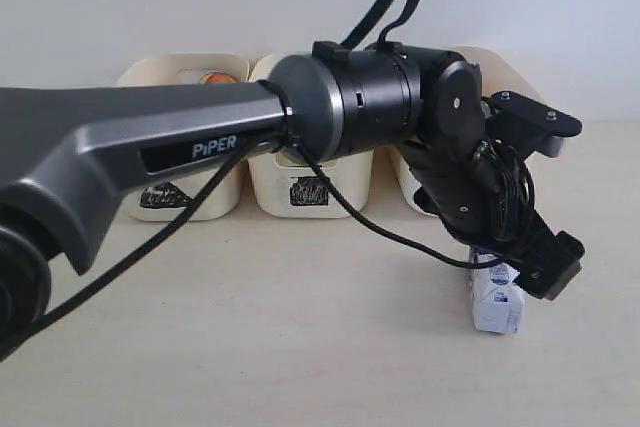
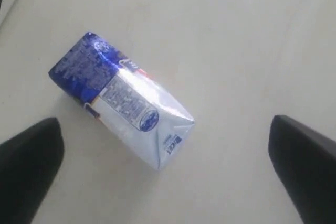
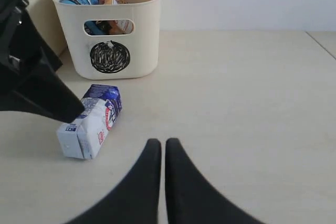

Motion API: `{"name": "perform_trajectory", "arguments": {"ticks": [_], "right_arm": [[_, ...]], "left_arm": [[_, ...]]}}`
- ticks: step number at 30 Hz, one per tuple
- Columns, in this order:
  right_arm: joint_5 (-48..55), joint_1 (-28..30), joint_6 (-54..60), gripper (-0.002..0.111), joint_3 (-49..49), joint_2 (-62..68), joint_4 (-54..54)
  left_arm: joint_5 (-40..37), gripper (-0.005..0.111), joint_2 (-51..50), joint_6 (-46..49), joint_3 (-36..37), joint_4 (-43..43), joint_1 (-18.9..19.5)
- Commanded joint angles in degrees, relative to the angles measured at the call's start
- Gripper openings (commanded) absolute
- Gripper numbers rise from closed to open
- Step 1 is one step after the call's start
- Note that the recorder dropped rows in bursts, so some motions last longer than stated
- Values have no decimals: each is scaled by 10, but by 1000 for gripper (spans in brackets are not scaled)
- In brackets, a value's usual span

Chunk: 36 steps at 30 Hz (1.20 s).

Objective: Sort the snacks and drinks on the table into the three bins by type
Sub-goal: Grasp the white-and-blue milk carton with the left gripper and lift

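Carton (image 2: 123,100) lies on its side on the counter (image 3: 236,103) near the circle-marked bin (image 3: 142,35), under the wide-open, empty left end effector (image 2: 165,156). The right end effector (image 3: 157,148) is closed and empty. The carton sits askew to the fingers, so closing on it may twist or crush it.

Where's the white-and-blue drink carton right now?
The carton lies on its side on the table, on the right of the exterior view, just in front of the circle-marked bin and directly under the open left tool.
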<state>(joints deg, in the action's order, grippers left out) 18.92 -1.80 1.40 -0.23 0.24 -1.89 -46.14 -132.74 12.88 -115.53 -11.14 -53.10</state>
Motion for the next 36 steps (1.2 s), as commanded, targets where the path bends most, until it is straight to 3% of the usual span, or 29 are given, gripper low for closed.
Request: {"name": "perform_trajectory", "arguments": {"ticks": [1, 7, 14, 21, 25, 31, 36], "right_arm": [[-3, 1, 0, 0, 2, -2, 1], [-4, 1, 0, 0, 2, -2, 1], [-4, 1, 0, 0, 2, -2, 1], [-4, 1, 0, 0, 2, -2, 1], [-4, 1, 0, 0, 2, -2, 1], [-4, 1, 0, 0, 2, -2, 1], [-4, 1, 0, 0, 2, -2, 1]], "left_arm": [[57, 106, -17, -56, -15, -5, -2], [56, 100, -69, -69, -59, 12, -2], [60, 97, -103, -167, -72, 124, -2], [61, 92, -113, -182, -72, 111, -1], [61, 66, -115, -182, -72, 90, -1], [43, 4, -116, -178, -72, 90, -1], [30, 4, -109, -173, -72, 95, -1]]}}
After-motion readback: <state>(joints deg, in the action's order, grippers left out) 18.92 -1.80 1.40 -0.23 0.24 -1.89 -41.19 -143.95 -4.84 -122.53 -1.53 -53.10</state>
